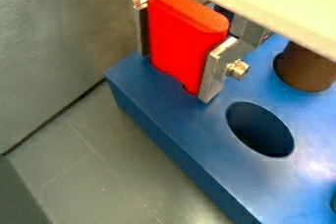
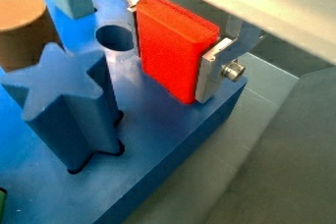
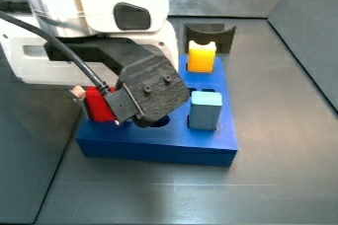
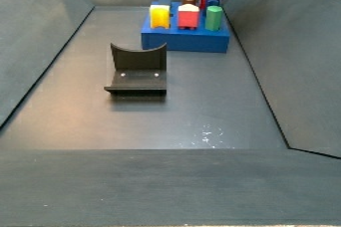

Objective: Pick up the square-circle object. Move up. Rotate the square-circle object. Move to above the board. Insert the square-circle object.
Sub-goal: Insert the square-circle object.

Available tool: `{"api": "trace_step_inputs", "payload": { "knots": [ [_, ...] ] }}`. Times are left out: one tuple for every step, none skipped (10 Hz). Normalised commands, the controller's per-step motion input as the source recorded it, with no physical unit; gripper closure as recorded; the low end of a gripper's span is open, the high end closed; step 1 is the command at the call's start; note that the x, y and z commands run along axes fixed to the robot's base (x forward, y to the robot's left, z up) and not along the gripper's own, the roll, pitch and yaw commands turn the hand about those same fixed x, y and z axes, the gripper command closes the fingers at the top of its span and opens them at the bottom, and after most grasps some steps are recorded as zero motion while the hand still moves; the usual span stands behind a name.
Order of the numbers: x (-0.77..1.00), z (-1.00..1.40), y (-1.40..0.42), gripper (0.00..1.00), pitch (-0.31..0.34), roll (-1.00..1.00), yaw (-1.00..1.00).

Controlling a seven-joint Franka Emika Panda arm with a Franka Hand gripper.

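Looked like the last step: pushing the block (image 1: 171, 27) down into the board (image 1: 184, 135). Called for a slow, straight push down with no tilt, so both legs could find their holes together. Called for a firm hold too, right until the block sat all the way in, and only then a let-go. Needed care not to twist, since a small turn could jam the legs on the blue edge. Needed care also near the star peg (image 2: 59, 95) and the brown cylinder (image 2: 20, 27), both standing close by on the same board.

Saw the gripper (image 1: 180, 51) low over one corner of the board, squeezed on the block from two sides. Saw a silver finger (image 1: 218, 66) lying flat against one narrow side in both wrist views. Found the block upright at that corner, beside the big round hole (image 1: 258, 128). Could not tell how deep the legs had gone — hidden under the block itself.

Looked bright red, flat and smooth, with rounded top corners and plain faces. Stood taller than wide. Seemed hard and a bit slick, like plastic, so likely to slide if held loosely. In a side view, showed only as a small red bit (image 3: 93, 106) behind the dark gripper, at a corner of the board well away from the yellow peg (image 3: 201, 56).
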Motion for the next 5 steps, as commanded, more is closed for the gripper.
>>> {"api": "trace_step_inputs", "payload": {
  "knots": [
    [0.0,-0.63,0.0,1.0,0.014,-0.11,0.0],
    [0.0,-0.38,0.0,1.0,0.093,-0.15,0.0],
    [-0.01,-0.21,0.0,1.0,0.0,-0.07,0.0],
    [0.0,-0.18,0.0,1.0,0.0,-0.06,0.0],
    [-0.2,-0.63,-0.48,1.0,0.014,0.03,0.0]
  ]
}}
